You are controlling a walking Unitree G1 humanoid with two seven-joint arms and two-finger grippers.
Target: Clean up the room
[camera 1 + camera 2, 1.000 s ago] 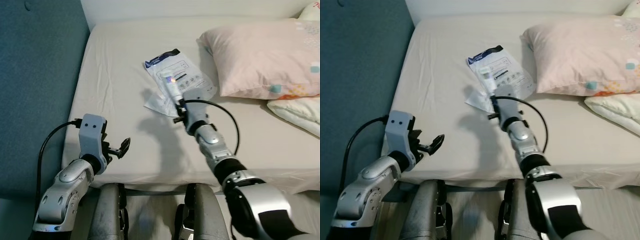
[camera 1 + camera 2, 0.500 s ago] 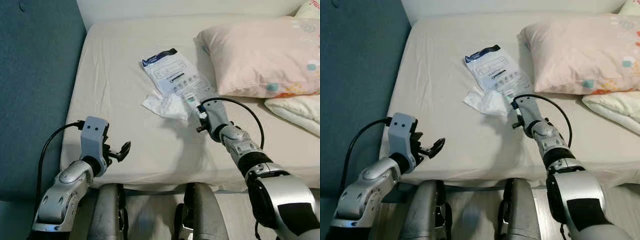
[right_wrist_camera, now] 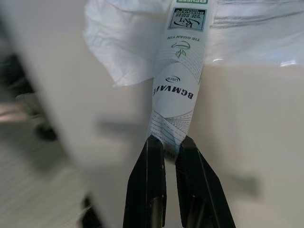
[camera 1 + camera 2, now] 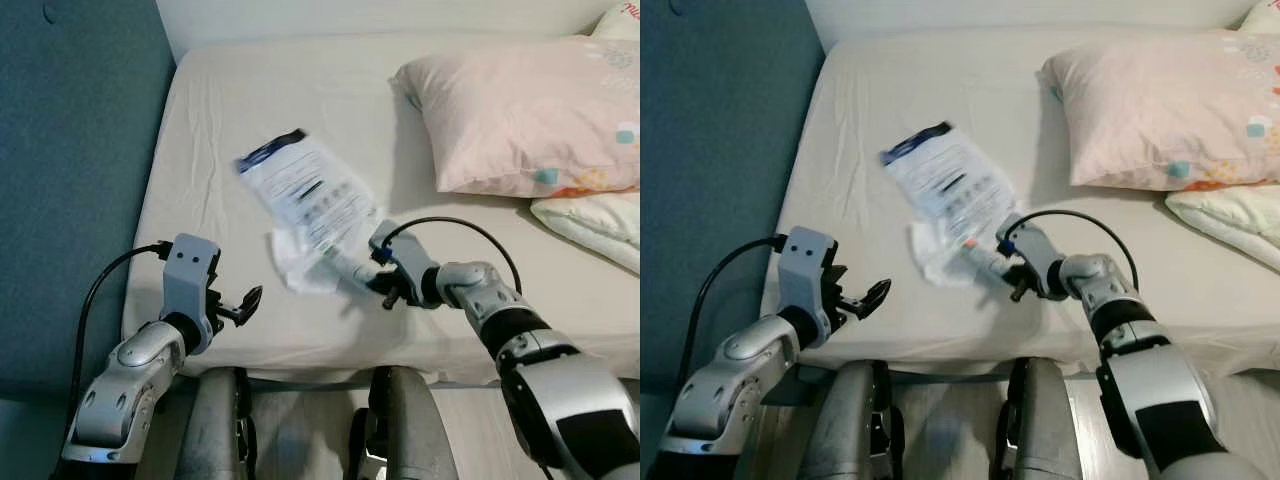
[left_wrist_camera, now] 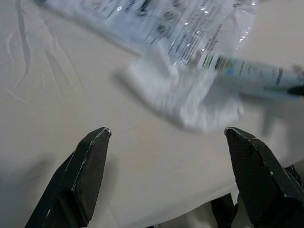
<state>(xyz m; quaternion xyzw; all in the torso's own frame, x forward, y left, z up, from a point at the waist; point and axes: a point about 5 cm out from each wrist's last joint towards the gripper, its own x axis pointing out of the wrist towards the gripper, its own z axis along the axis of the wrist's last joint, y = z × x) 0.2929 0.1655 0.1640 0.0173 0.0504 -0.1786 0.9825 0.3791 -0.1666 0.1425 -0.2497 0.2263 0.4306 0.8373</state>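
My right gripper (image 4: 378, 283) is shut on the end of a white printed tube (image 3: 178, 80), low over the bed near its front edge. The tube (image 4: 352, 268) points away from me toward a crumpled white tissue (image 4: 298, 265) and a clear printed plastic package (image 4: 305, 195), both blurred. The package partly overlies the tissue. Over the bed's front left corner, my left gripper (image 4: 245, 300) hangs open and holds nothing. In its wrist view the tissue (image 5: 190, 95) and the tube (image 5: 251, 76) lie ahead of its fingers.
A pink pillow (image 4: 520, 110) lies at the back right of the cream mattress (image 4: 250, 100), with a second white cushion (image 4: 590, 215) at the right edge. A blue wall (image 4: 70, 150) runs along the bed's left side. My own legs stand below the front edge.
My right gripper has pulled back toward the front edge with the tube. The package and tissue have slid left and nearer with it. The left arm has stayed put.
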